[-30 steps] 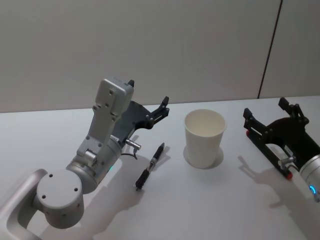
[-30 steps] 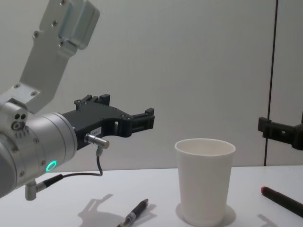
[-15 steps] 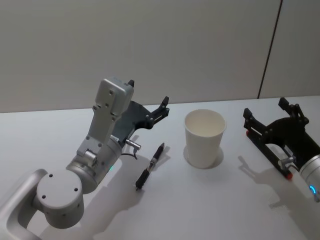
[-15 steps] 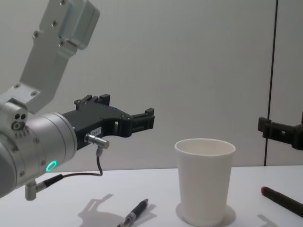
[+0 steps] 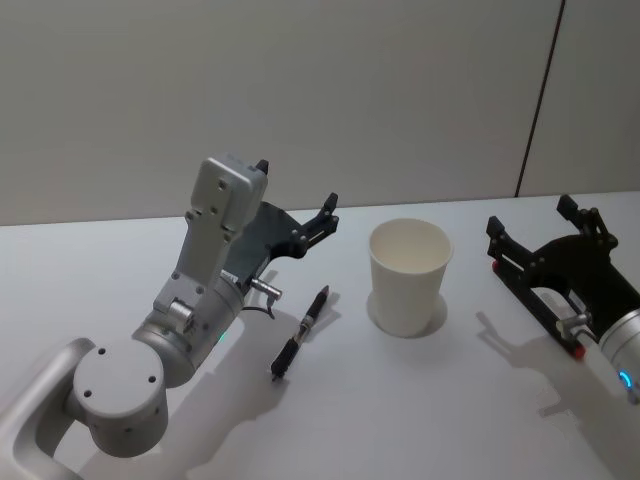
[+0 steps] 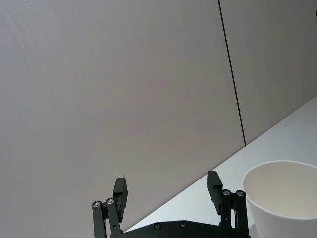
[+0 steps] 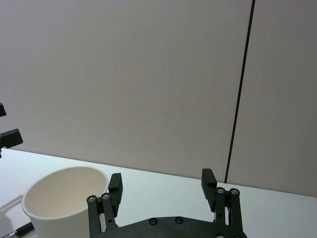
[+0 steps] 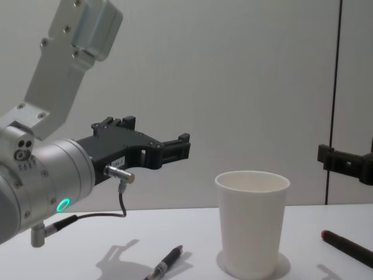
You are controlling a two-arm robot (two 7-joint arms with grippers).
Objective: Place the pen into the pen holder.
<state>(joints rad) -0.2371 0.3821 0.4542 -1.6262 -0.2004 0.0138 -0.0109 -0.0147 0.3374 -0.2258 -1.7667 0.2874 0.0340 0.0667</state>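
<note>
The pen (image 5: pixel 302 332) is lying flat on the white table (image 5: pixel 420 410), not held by anything. Its long axis is running diagonally. The far end is pointing away from the robot and slightly toward the paper cup (image 5: pixel 410 275); the near end is pointing back toward the robot's left side. Can't tell which end is the writing tip.

The left gripper (image 5: pixel 297 187) is hovering above the table w/ its fingers spread wide and nothing btw them. It's reaching fwd toward the wall. The pen is sitting below this gripper, nearer the robot than the fingertips, just to the cup side of the wrist, and not touching it. In the chest view the pen (image 8: pixel 168 261) is showing low on the table under the left gripper (image 8: pixel 157 137), w/ clear air btw them. In the left wrist view the left gripper (image 6: pixel 167 183) is showing its two black fingers parted, w/ the cup rim (image 6: pixel 282 171) off to one side, beyond them.

The cup is standing upright, mouth open upward, btw the two grippers and apart from the pen's far end. From the chest view, the cup (image 8: pixel 252 227) is sitting right of the pen.

The right gripper (image 5: pixel 530 217) is waiting on the cup's other side, raised off the table, fingers likewise spread and empty. In the right wrist view the right gripper (image 7: pixel 162 178) is showing the cup (image 7: pixel 64 208) beside one finger, not btw the two.
</note>
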